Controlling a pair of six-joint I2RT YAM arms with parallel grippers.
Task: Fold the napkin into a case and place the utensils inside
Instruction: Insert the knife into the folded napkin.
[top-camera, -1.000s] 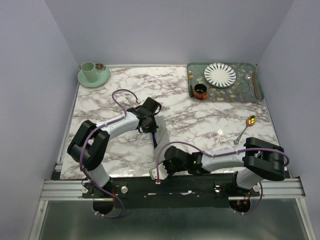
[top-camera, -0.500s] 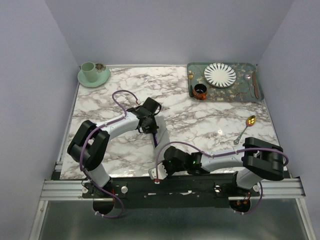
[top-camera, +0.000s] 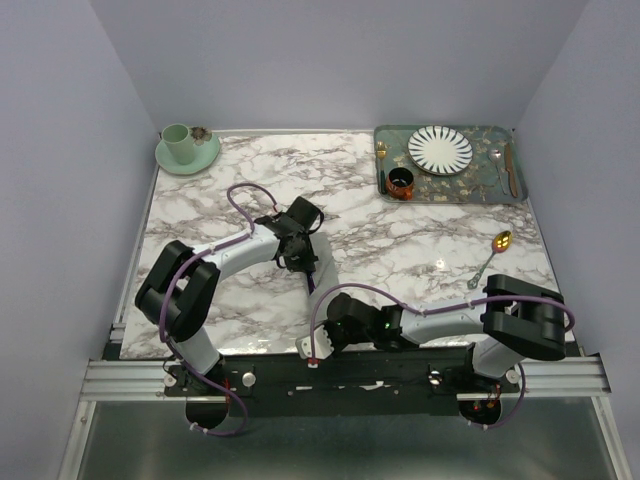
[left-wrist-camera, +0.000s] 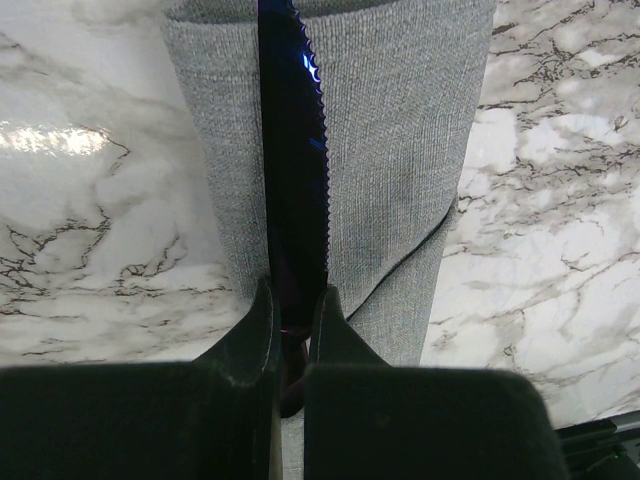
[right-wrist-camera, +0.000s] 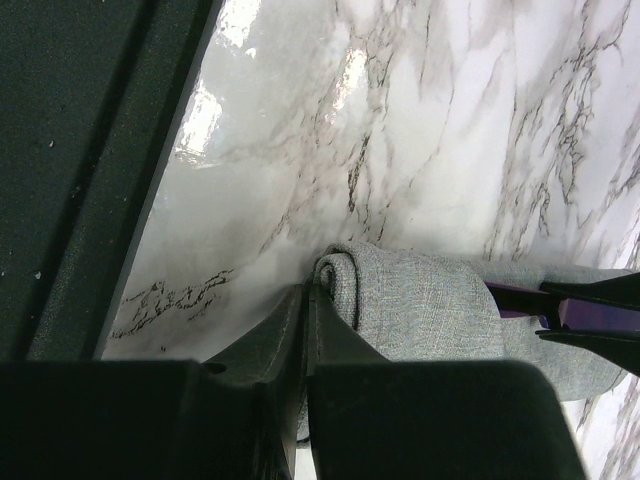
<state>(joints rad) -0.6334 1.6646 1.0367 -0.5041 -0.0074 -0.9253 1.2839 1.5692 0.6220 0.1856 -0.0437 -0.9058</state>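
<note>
The napkin is folded into a narrow grey case (left-wrist-camera: 400, 150), lying on the marble between my two grippers (top-camera: 322, 292). My left gripper (left-wrist-camera: 295, 295) is shut on the dark blue knife (left-wrist-camera: 295, 150), one of the utensils. Its serrated blade lies along the middle of the case, and its tip is out of frame. In the top view this gripper (top-camera: 303, 250) holds the knife (top-camera: 311, 268) pointing away from me. My right gripper (right-wrist-camera: 310, 295) is shut on the rolled near edge of the case (right-wrist-camera: 420, 300). The gold-bowled spoon (top-camera: 497, 248) lies on the table at the right.
A green patterned tray (top-camera: 470, 190) at the back right holds a striped plate (top-camera: 440, 149), an orange and black cup (top-camera: 401, 182), a small gold fork (top-camera: 381, 152) and a brown-handled utensil (top-camera: 511, 170). A green cup on a saucer (top-camera: 183, 148) stands at the back left.
My left gripper with the knife has shifted slightly toward me. My right gripper has edged a little toward the near edge. Both grips are unchanged.
</note>
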